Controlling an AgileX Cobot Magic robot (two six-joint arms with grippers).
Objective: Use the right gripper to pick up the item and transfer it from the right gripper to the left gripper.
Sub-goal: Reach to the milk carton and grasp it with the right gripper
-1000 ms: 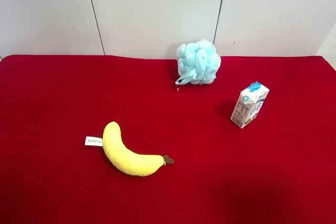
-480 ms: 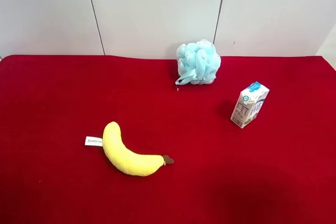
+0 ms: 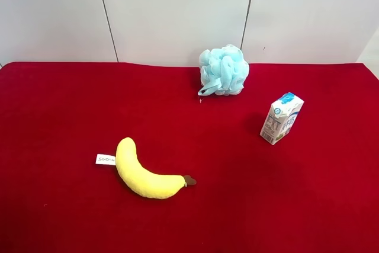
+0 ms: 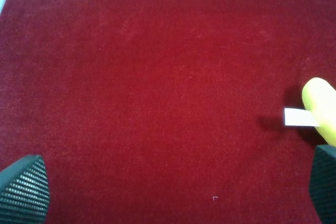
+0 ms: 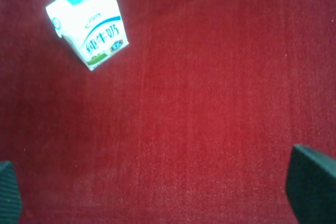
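The item, a small white carton [image 3: 282, 118] with blue and green print, stands on the red cloth at the right side of the exterior high view. In the right wrist view the carton [image 5: 89, 22] lies well ahead of my right gripper [image 5: 157, 190], off to one side. That gripper is open with bare cloth between its fingers [image 5: 314, 184]. My left gripper [image 4: 173, 190] is open too, over bare cloth, holding nothing. Neither arm shows in the exterior high view.
A yellow plush banana [image 3: 145, 173] with a white tag lies at the front left; its end [image 4: 321, 106] shows beside one left finger. A pale blue mesh puff [image 3: 224, 70] sits at the back by the white wall. The red cloth [image 3: 71, 105] covers the table.
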